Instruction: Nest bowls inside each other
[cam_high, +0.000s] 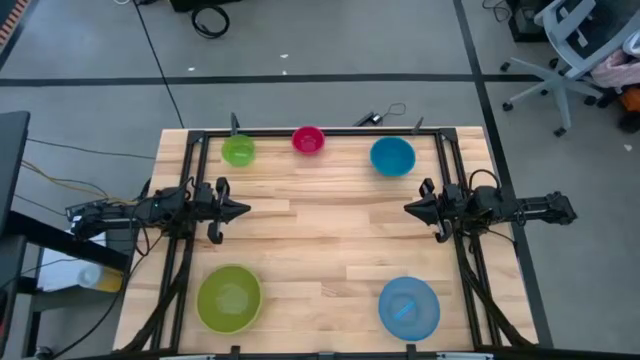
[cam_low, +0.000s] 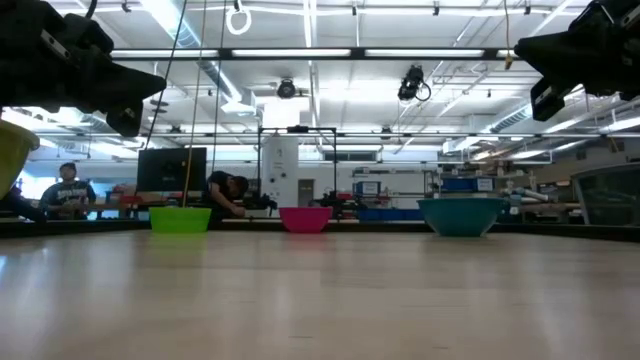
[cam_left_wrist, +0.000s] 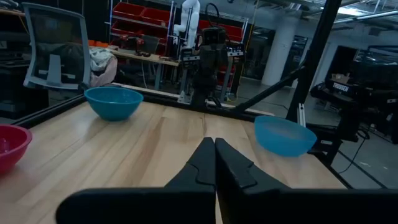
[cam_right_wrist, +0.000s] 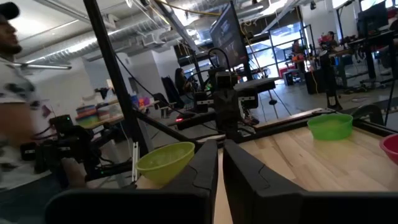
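All five bowls sit apart on the bench (cam_high: 320, 220) — both grippers, left gripper (cam_high: 243, 210) and right gripper (cam_high: 410, 208), hang clenched and empty mid-bench — so nesting the small green bowl (cam_high: 238, 151) or pink bowl (cam_high: 308, 140) first risks blocking larger ones.

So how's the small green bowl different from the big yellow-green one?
The small green bowl sits in the far row beside the magenta bowl; the large yellow-green bowl sits alone at the near left corner. It is clearly wider and its colour is yellower. Both stand upright, empty and un-nested on the table.
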